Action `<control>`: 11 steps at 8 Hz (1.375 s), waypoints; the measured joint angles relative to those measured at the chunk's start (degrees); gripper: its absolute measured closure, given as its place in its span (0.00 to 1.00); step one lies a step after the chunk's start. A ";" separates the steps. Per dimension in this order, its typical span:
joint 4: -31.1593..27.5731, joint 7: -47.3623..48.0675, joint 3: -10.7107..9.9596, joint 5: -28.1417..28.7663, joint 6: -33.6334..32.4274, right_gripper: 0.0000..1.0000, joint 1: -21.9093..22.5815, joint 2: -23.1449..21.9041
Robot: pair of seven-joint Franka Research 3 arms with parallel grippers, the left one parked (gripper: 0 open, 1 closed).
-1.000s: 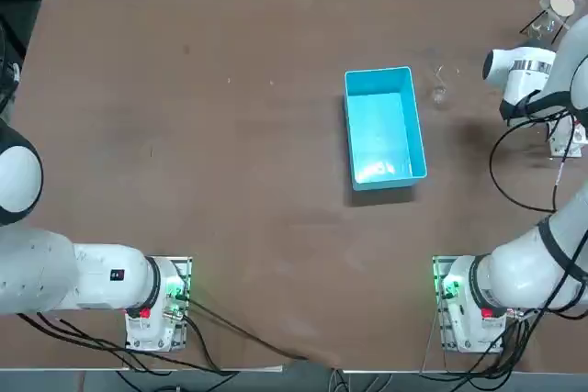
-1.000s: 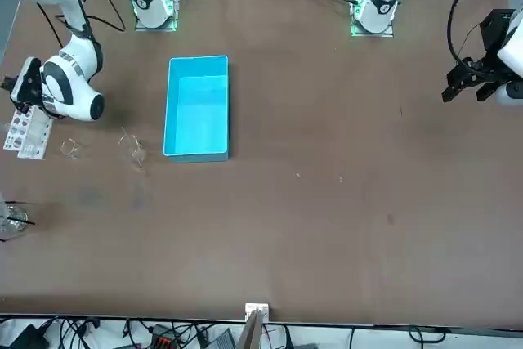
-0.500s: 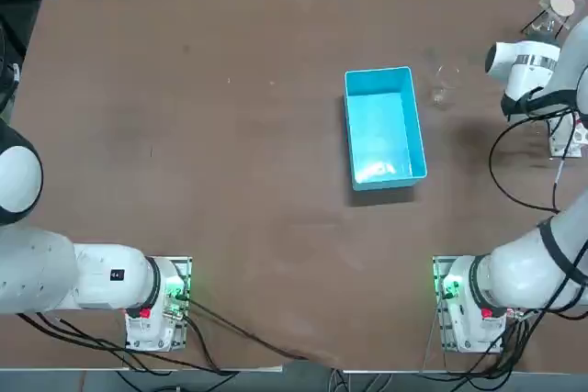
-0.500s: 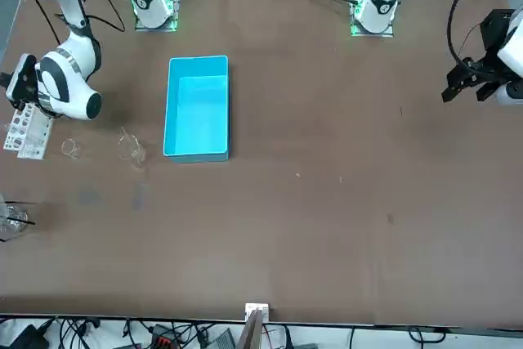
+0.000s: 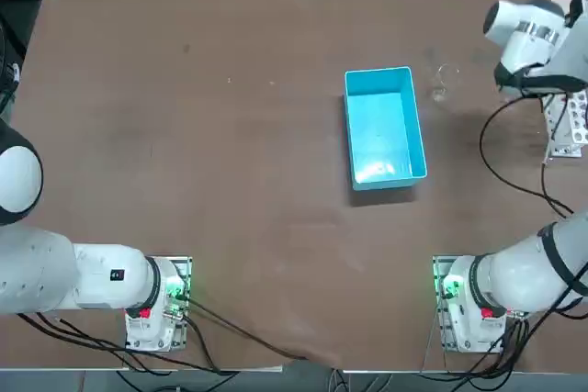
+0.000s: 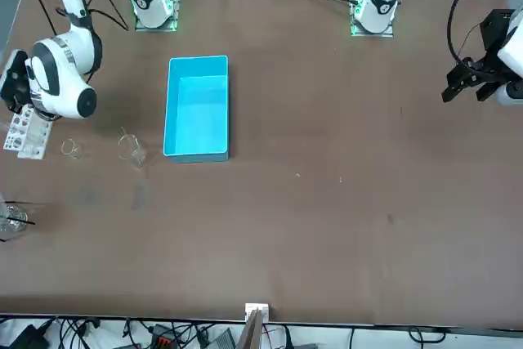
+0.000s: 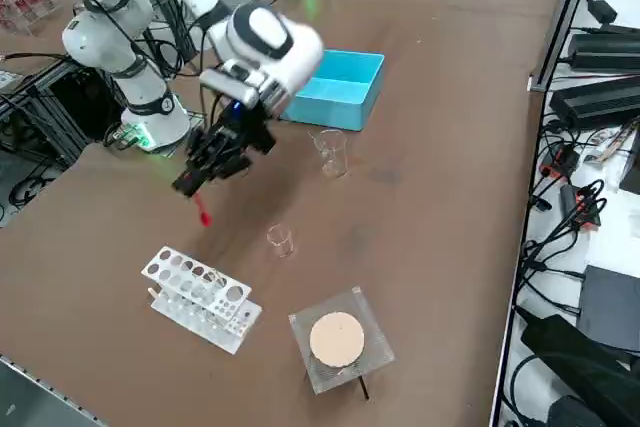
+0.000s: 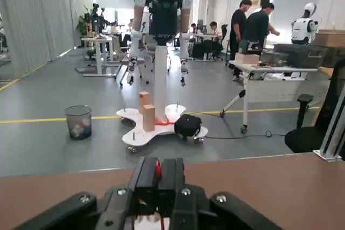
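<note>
Right side view, item 1: red-tipped tube (image 7: 203, 215), thin, held by its upper part. Its red end hangs just below the fingertips, clear of the table (image 7: 430, 197). It sits up by the rack, away from the blue bin, on the robot's right side.

Item 2: right gripper (image 7: 192, 184), dark, angled downward from the white wrist and clenched on the red-tipped tube. In the right wrist view the two fingers (image 8: 144, 179) stand pressed close together, with a sliver of red (image 8: 158, 169) showing between them. In the front view the gripper is mostly hidden behind the wrist, above the rack.

Item 3: rack (image 7: 200, 297), white, with rows of round holes. It lies flat on the table near the gripper, toward the table's right edge. It also shows in the top view (image 5: 565, 126) and the front view (image 6: 24, 132).

Item 4: small glass (image 7: 281, 240), clear and upright, just beside the rack and near the hanging red end.

Item 5: tall glass (image 7: 331, 152), clear and upright, between the small glass and the blue bin, close to the bin's side.

Item 6: blue bin (image 7: 335, 87), rectangular and open-topped, near the middle of the table. It stands apart from the gripper.

Item 7: clear box (image 7: 338, 339), square and flat, with a round tan disc inside. It sits just beside the rack, at the far end of the table from the arm's base.

Item 8: people (image 8: 253, 20), standing at desks in the room beyond the table, seen in the right wrist view only.
</note>
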 joint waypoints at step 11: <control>10.79 2.03 0.16 2.58 6.19 0.97 4.09 10.21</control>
